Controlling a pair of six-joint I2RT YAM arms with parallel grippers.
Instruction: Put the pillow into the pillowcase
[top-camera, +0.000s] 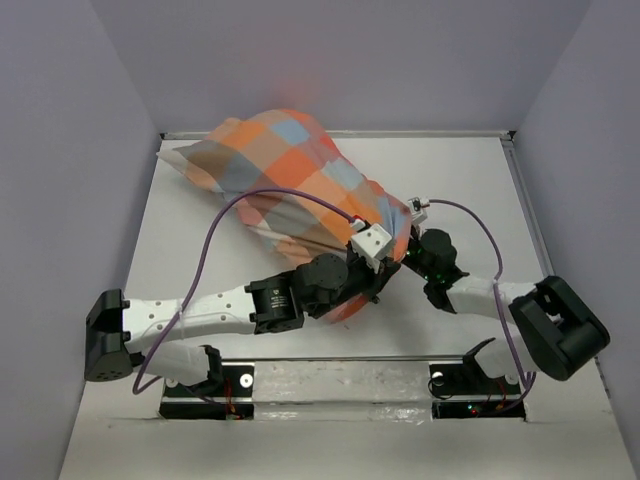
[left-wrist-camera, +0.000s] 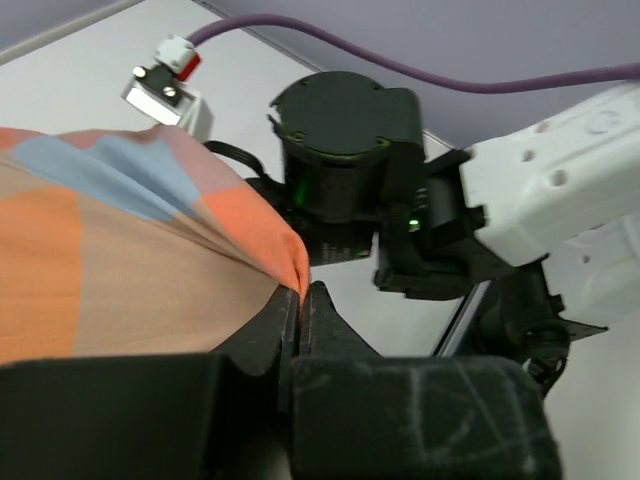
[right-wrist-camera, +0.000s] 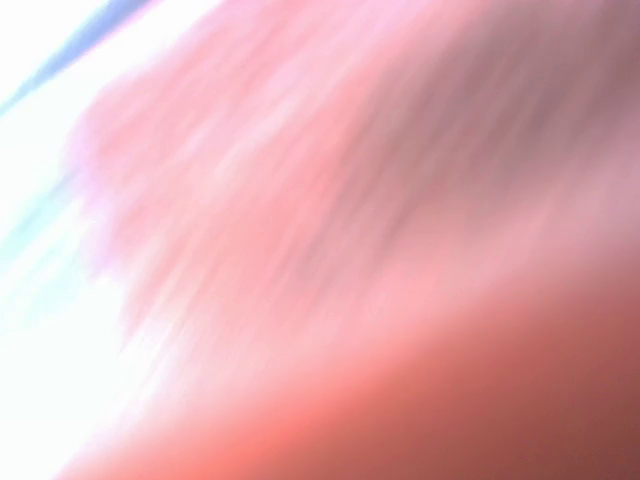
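My left gripper (left-wrist-camera: 303, 296) is clamped tight on a fold of the pillowcase (left-wrist-camera: 120, 260). The orange cloth runs into the seam between the two dark fingers (left-wrist-camera: 262, 335). The right gripper (top-camera: 410, 252) sits just beside it, at the same near-right end of the case, and its jaws are closed too. Its wrist camera gives me only a pink-orange blur of fabric pressed against the lens, so I cannot tell whether it has actually pinched any cloth.

From above, the checked case lies plump and diagonal on the white table (top-camera: 470, 180), stretching from both grippers away to the far left corner. The pillow itself I cannot make out under the fabric. The purple cable (top-camera: 215, 235) from the left wrist loops over the case.
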